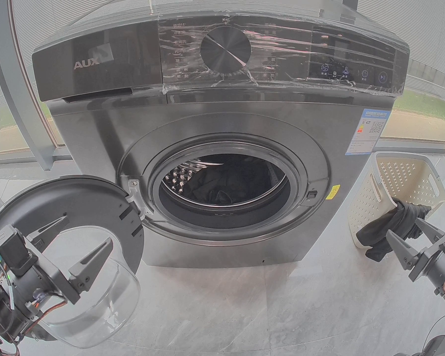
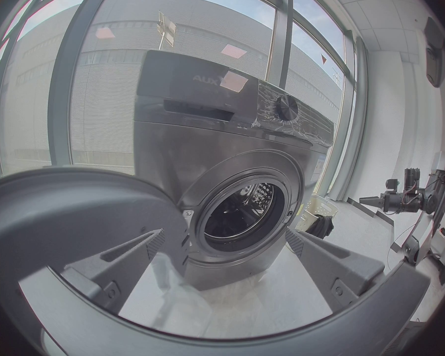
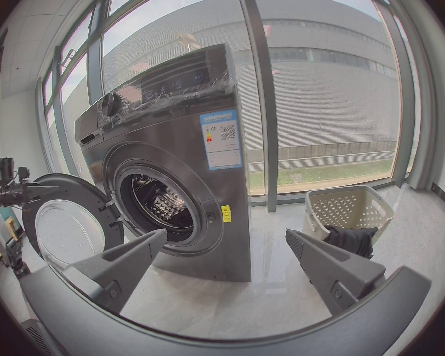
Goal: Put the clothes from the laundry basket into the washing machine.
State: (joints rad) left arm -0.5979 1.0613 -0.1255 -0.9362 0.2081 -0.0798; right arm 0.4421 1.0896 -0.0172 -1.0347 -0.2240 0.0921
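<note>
The grey front-loading washing machine point(image 1: 222, 124) fills the centre of the head view. A brand logo sits on its detergent-drawer panel at upper left. Creased plastic film covers the control panel around the round dial point(image 1: 226, 49). A blue-and-white energy label point(image 1: 367, 131) is stuck at the upper right of the front, with a small yellow sticker point(image 1: 333, 192) below it beside the door opening; their print is too small to make out.

The round door point(image 1: 69, 208) stands swung wide open at lower left. Inside the drum lies a heap of dark clothes point(image 1: 227, 181).

At the right edge, a cream perforated laundry basket point(image 1: 405, 174) stands on the floor just beside the machine. A dark garment point(image 1: 380, 231) hangs over its near rim and down the outside.

The left gripper point(image 1: 88, 229) hangs in front of the open door, jaws spread wide and empty. The right gripper point(image 1: 403, 226), at lower right, is likewise spread wide and holds nothing. It points at the draped garment, and the right wrist view shows the garment just beyond its right finger.
</note>
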